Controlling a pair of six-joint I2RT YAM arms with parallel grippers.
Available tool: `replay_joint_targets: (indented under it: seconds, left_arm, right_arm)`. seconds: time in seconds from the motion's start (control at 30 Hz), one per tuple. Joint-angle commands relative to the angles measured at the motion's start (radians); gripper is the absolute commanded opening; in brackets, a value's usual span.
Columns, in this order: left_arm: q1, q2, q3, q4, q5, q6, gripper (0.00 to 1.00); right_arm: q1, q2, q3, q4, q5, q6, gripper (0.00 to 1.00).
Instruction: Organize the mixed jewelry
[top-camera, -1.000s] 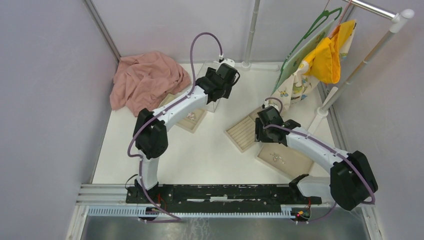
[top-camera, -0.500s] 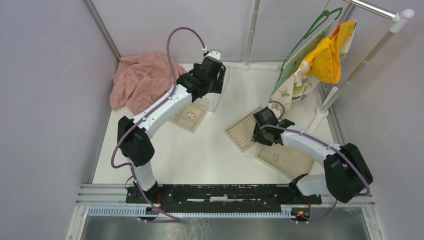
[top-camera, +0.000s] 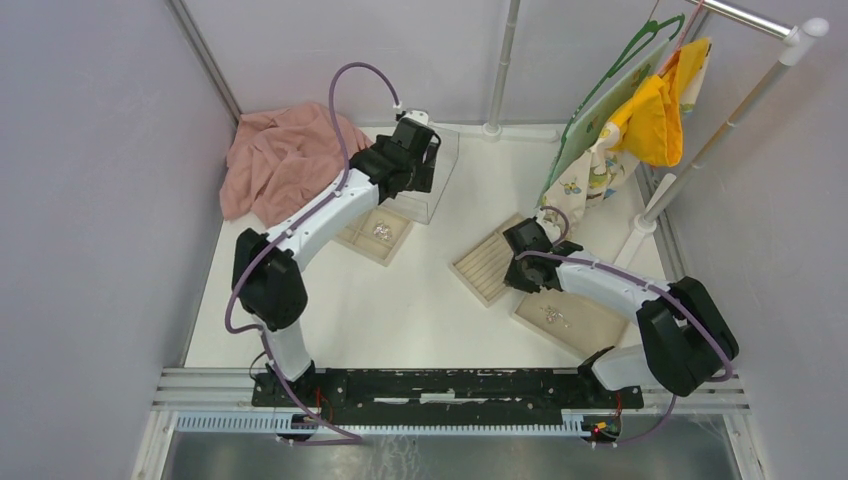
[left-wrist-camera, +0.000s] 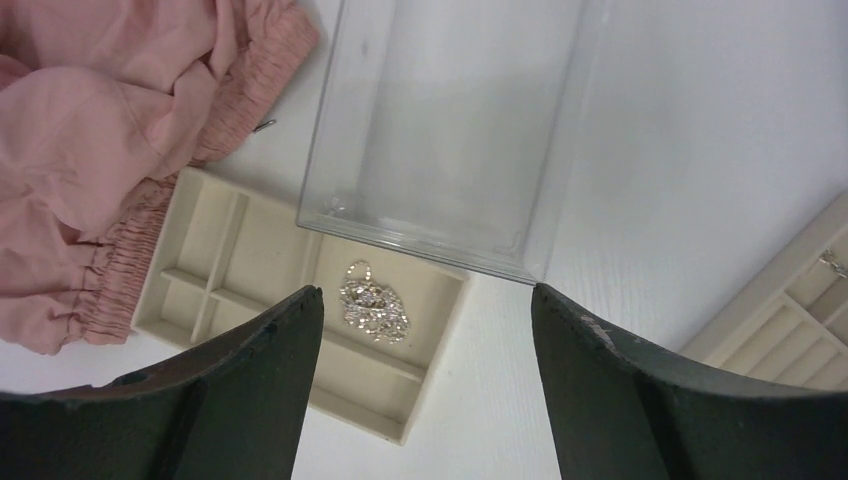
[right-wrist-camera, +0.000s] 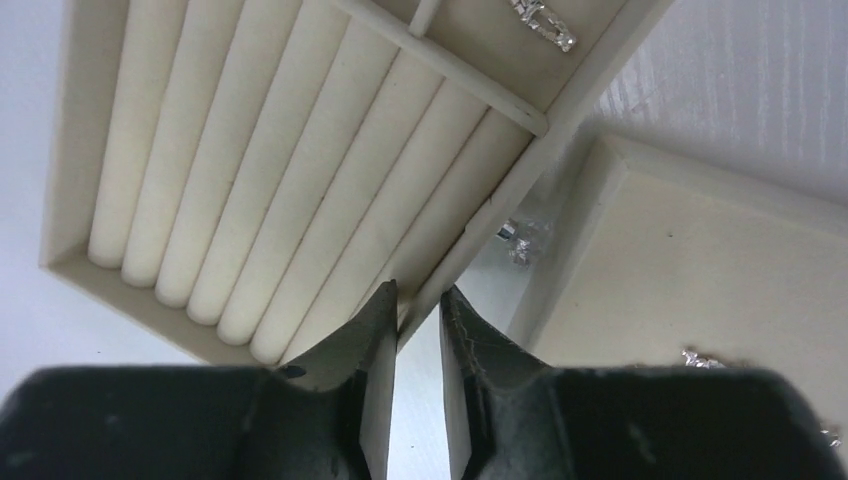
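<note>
The right fingers (right-wrist-camera: 365, 340), nearly together, straddle the rim of the slotted tray (right-wrist-camera: 250, 150) right of the middle of the bench (right-wrist-camera: 720, 90); whether they grip it cannot be told. The left fingers (left-wrist-camera: 265, 385), spread wide and empty, hang over the jewelry heap (left-wrist-camera: 373, 303) in the compartment tray (left-wrist-camera: 200, 270), with the left arm (top-camera: 320, 215) stretched toward the far edge.

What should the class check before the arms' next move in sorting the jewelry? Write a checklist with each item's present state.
1. The left fingers open and empty: ok.
2. The jewelry pile in sight between them, in its compartment tray: ok.
3. The pink cloth clear of that tray: not ok, it lies against one edge.
4. Hold of the right fingers on the rim of the ribbed tray, which they straddle: cannot tell.
5. All pieces inside trays: not ok, a loose piece lies on the table beside the ribbed tray.
</note>
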Motion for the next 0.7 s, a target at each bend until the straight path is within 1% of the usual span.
replay_joint_targets:
  seconds: [0.0,0.07,0.17,0.2,0.23,0.3,0.33,0.57,0.67]
  left_arm:
    - [0.074,0.034,0.043,0.008,-0.031,-0.030,0.83]
    - [0.120,0.064,0.079,0.006,0.030,-0.049,0.84]
    - [0.164,0.105,0.154,0.016,0.068,-0.065,0.87]
    - [0.175,0.119,0.177,0.026,0.078,-0.066,0.88]
    - [0.187,0.137,0.202,0.030,0.091,-0.068,0.89]
    - [0.205,0.178,0.260,0.032,0.116,-0.073,0.91]
    - [0.211,0.199,0.289,0.036,0.123,-0.073,0.92]
    - [0.222,0.342,0.401,0.178,0.179,-0.037,0.95]
    - [0.232,0.410,0.461,0.217,0.201,-0.051,0.96]
  right_arm:
    - [0.006,0.016,0.024,0.026,0.042,-0.007,0.23]
    - [0.008,0.028,0.036,0.023,0.045,-0.025,0.20]
    - [0.010,0.040,0.051,0.027,0.049,-0.052,0.16]
    - [0.009,0.041,0.055,0.028,0.046,-0.057,0.13]
    - [0.010,0.042,0.059,0.030,0.044,-0.067,0.11]
    - [0.011,0.047,0.071,0.033,0.040,-0.094,0.03]
    - [0.011,0.050,0.080,0.030,0.042,-0.109,0.01]
    - [0.013,0.068,0.106,0.018,0.020,-0.197,0.00]
    - [0.012,0.067,0.105,0.011,0.008,-0.223,0.00]
